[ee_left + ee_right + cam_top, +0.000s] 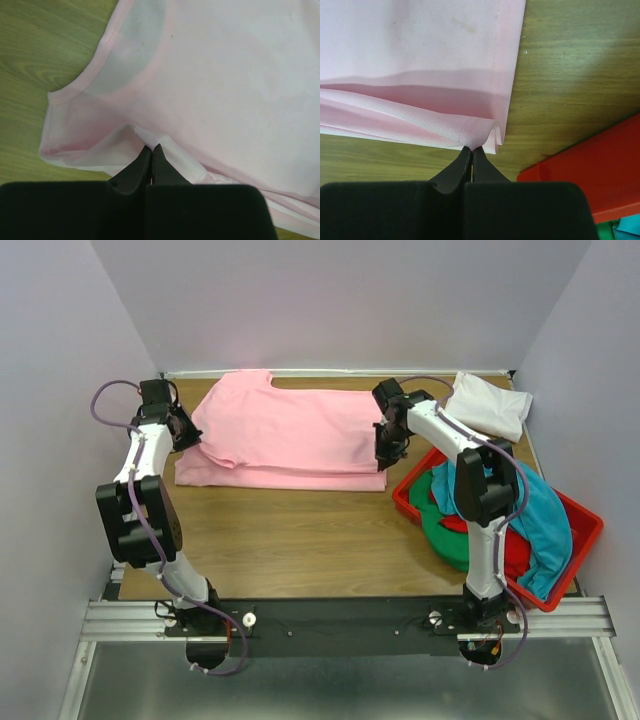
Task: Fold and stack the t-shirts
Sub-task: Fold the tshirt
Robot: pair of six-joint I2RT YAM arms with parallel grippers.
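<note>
Two pinches, left gripper (151, 148) and right gripper (471, 149) clamped on the pink t-shirt (290, 430) (fold facing the table's (300, 540) near edge): we hold the left end higher.

White-and-black left arm (138, 510), matching right arm (487, 485), purple cable (100, 400) looping along each, tapered black left hand (151, 147), bases on silver rail (570, 615) at desk's (300, 535) edge
</note>
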